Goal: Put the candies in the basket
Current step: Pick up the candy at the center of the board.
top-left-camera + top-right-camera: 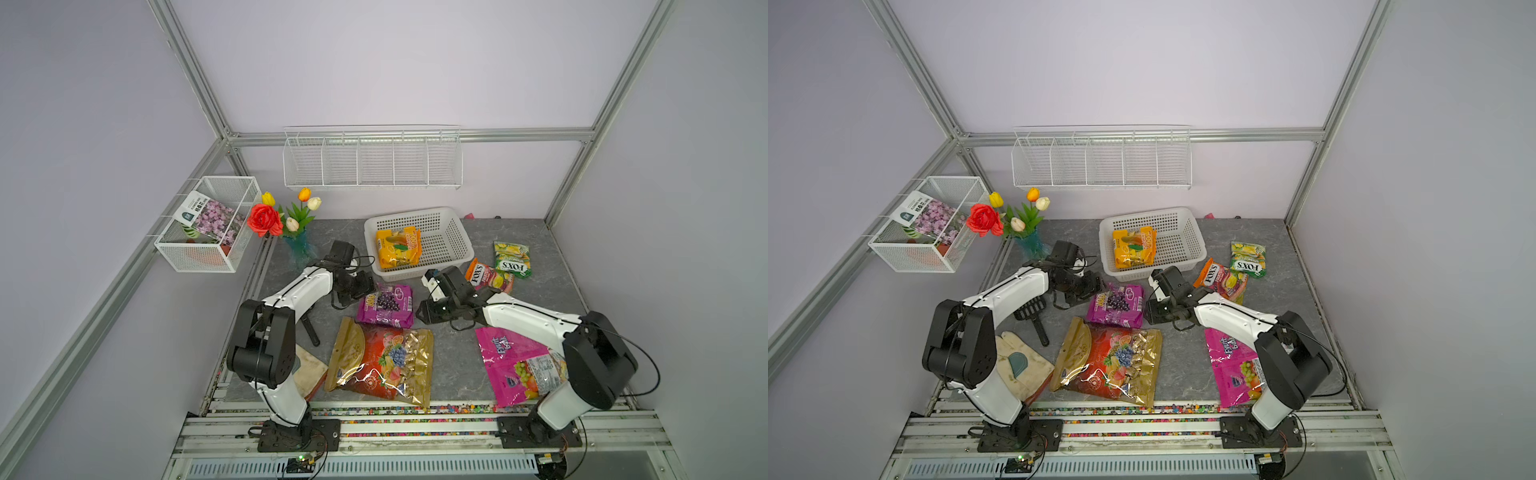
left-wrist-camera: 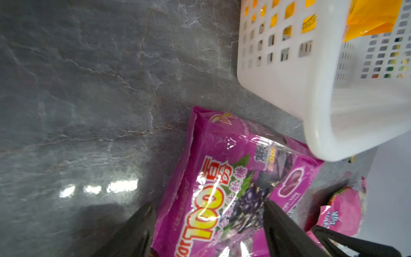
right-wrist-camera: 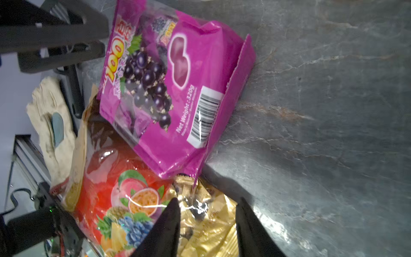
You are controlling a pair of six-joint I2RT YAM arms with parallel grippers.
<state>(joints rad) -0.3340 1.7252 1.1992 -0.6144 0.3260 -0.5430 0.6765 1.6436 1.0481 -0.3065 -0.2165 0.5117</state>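
Basket point(image 1: 444, 245): low white plastic rectangle with slotted walls and base and a rounded rim. It stands open side up at 12 o'clock of the candy spread, so bags can drop in from above.
Yellow bag point(image 1: 398, 248): glossy film, lying flat inside the basket toward its 9 o'clock wall. It is the only candy in so far.
Purple grape bag point(image 1: 385, 305): plump, slick pillow pack with crimped ends, on the worktop point(image 1: 457, 361) just at the basket's 6 o'clock. Its near end rests on the big bag's top edge. Both arms flank it, so it is probably the next pick.
Left jaws: wide and empty, at the purple bag's 9 o'clock end. One finger is past the edge and one is over the print; I cannot tell whether they touch it.
Right jaws: at the purple bag's 3 o'clock, narrower but apart, gripping nothing. The tips hang over the big bag's gold corner.
Gold-and-red bag point(image 1: 380, 361): the largest, crinkly foil, flat at 6 o'clock of the purple one.
Pink bag point(image 1: 511, 365): large and flat, at 4 o'clock, partly under the right arm point(image 1: 528, 320).
Orange bag point(image 1: 486, 274) and green bag point(image 1: 512, 258): small, just beside each other at the basket's 3 o'clock.
Worktop: smooth grey veined stone, shiny, so film may slide on it.
Bystanders: glove point(image 1: 1021, 365) and black scoop point(image 1: 1034, 311) at 8 o'clock, flowers point(image 1: 266, 220), wire box point(image 1: 195, 259) and wire rack point(image 1: 374, 166) beyond.
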